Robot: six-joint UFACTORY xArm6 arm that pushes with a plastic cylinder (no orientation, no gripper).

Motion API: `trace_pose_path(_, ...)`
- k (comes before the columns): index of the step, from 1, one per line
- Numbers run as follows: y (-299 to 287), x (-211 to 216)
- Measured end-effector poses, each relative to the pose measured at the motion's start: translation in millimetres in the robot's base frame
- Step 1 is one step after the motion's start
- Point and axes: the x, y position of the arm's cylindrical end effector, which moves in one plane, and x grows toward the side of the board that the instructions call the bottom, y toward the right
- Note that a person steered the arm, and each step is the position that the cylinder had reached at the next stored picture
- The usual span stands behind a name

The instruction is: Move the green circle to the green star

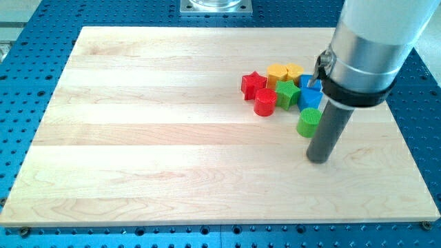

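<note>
Green circle [309, 122] sits just up-left of my tip [318, 159], green star [287, 94] beyond it; no fingers here, just a rod.

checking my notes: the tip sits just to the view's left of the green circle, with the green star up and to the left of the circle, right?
Not quite: the camera view shows my tip to the view's right of the green circle and slightly below it, not left. The green star is indeed up and to the left of the circle.
</note>
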Motion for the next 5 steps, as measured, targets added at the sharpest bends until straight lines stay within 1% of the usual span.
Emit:
trace_pose_path(1,4,-29)
trace_pose_path(2,3,-38)
trace_pose_path(3,-21,-27)
trace_pose_path(4,-2,-42)
trace_pose_path(5,-10,-53)
